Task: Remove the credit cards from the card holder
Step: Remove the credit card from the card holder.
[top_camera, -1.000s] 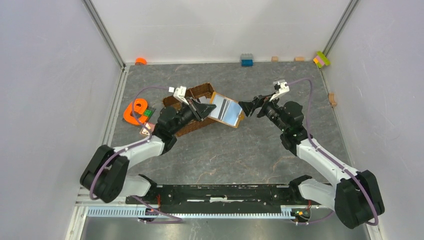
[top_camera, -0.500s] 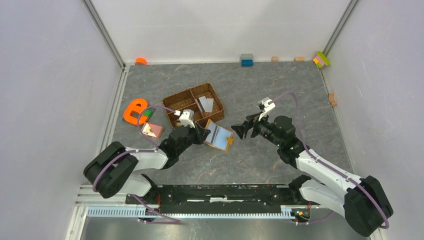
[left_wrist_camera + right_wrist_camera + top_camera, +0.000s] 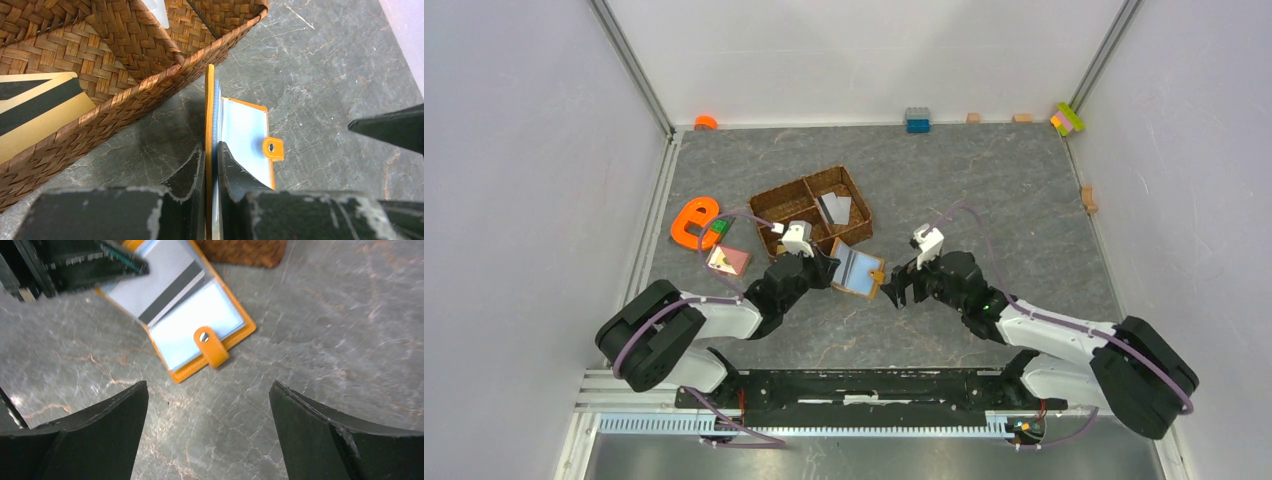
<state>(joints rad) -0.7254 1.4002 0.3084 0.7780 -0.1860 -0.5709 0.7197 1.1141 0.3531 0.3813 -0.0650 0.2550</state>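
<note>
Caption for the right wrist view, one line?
Open right fingers hover beside the open card holder, a striped card in its slot, left fingers gripping one flap.

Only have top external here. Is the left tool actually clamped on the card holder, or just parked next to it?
Observer: Clamped. In the left wrist view the left tool is shut on one orange cover of the card holder, seen edge-on.
Operator: Any cards in it?
Observer: At least one. The right wrist view shows a pale card with a dark stripe tucked into the lining.
Operator: Right tool state?
Observer: The right tool is wide open and empty, with the snap tab just ahead of it.
</note>
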